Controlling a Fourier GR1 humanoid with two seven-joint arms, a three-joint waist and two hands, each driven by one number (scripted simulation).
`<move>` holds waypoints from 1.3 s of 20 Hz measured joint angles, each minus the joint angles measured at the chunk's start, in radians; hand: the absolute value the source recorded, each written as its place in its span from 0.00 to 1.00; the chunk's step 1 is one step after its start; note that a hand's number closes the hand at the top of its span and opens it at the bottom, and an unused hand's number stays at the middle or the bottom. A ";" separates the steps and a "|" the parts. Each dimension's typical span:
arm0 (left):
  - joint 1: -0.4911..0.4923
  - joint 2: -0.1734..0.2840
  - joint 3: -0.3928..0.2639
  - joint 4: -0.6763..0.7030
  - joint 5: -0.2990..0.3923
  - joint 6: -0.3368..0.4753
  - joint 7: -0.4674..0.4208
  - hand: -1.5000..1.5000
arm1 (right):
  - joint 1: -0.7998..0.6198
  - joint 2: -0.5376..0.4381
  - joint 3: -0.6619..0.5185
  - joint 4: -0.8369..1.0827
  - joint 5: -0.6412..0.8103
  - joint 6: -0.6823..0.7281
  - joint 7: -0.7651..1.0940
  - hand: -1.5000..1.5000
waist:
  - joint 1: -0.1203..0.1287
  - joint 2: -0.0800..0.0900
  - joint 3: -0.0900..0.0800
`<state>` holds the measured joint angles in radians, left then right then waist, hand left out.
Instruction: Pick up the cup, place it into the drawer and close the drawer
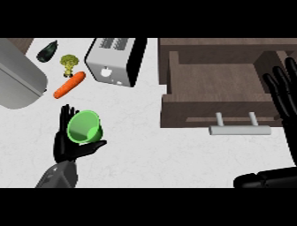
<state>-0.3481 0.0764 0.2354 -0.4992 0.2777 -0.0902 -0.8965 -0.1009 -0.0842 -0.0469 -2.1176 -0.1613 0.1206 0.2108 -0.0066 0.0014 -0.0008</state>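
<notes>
Here the green cup (85, 127) sits in the left robot hand (71, 143), at the lower left of the white surface (144, 145). The cup is tipped, its open mouth facing up and toward the camera, so the inside shows. The hand cradles it: the palm lies under and behind the cup, fingers rise along its left side, and the thumb curls beneath the rim on the right. The grey forearm comes in from the lower edge just below.

Above the cup, near the top left, lies an orange carrot (70, 84), slanted. Just above it stands a small piece of broccoli (69, 63), and beside that, further left, a dark eggplant (47, 50). A large grey rounded object (7, 75) fills the far left edge. To the right of the vegetables is a silver toaster (115, 59) with black sides, its slots showing on top.

On the right, the brown wooden drawer (210, 77) stands pulled open, its inside bare wood. Its front panel faces the camera with a silver bar handle (239, 129) sticking out on two posts. The cup is well apart from the drawer.

The right robot hand (296, 101) shows at the right edge, fingers straight and spread upward, overlapping the drawer's right side, holding nothing.
</notes>
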 measured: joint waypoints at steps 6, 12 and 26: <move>-0.033 0.001 0.002 0.062 0.014 -0.098 -0.042 1.00 | 0.013 0.014 0.019 0.014 0.022 0.002 -0.030 0.00 | 0.000 0.000 0.000; -0.077 0.023 0.008 0.110 0.007 -0.110 -0.076 1.00 | 0.002 0.009 0.011 0.016 0.019 0.000 -0.019 0.00 | -0.001 0.001 0.000; -0.021 0.053 -0.021 -0.027 -0.015 -0.084 -0.115 1.00 | 0.005 0.001 -0.002 0.029 0.018 0.010 -0.028 0.00 | 0.006 -0.002 0.001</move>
<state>-0.3690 0.1299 0.2149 -0.5260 0.2632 -0.1737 -1.0111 -0.0960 -0.0832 -0.0490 -2.0889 -0.1436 0.1307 0.1824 -0.0008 -0.0002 -0.0002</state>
